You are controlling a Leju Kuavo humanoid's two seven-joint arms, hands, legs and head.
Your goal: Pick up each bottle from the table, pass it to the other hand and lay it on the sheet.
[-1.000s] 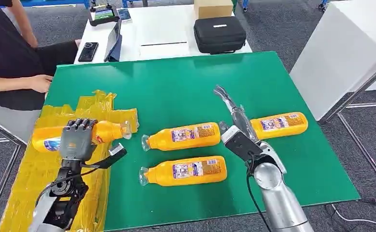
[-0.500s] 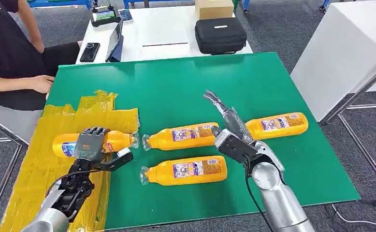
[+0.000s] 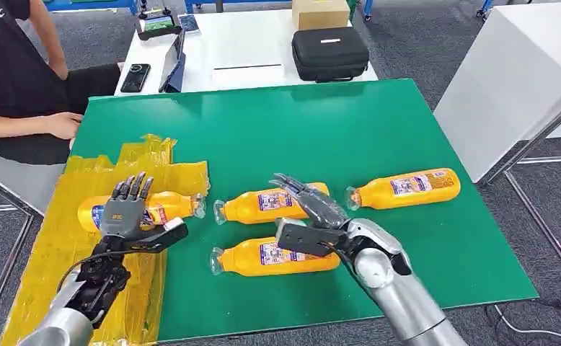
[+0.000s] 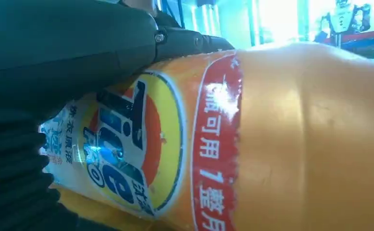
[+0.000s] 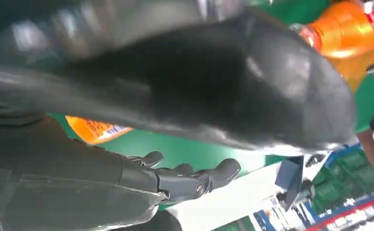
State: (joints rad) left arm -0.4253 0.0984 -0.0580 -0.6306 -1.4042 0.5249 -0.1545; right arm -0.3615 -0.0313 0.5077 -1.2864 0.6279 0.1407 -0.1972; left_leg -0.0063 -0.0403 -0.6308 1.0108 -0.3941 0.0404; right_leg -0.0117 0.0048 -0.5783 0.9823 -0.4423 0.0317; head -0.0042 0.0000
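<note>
Head view: my left hand [image 3: 127,213], fingers spread, rests on the bottle [image 3: 164,207] lying on the yellow sheet [image 3: 47,267]; my right hand [image 3: 312,214] hovers open over the middle bottle [image 3: 270,202].
Left wrist view: glossy label [image 4: 142,144], likely slippery; hold mid-body.
Right wrist view: fingers [image 5: 194,180] apart, empty.

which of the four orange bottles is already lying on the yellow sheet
The leftmost orange bottle, under the left hand. It alone lies on the yellow sheet; the other three bottles lie on the bare green table farther right.
</note>
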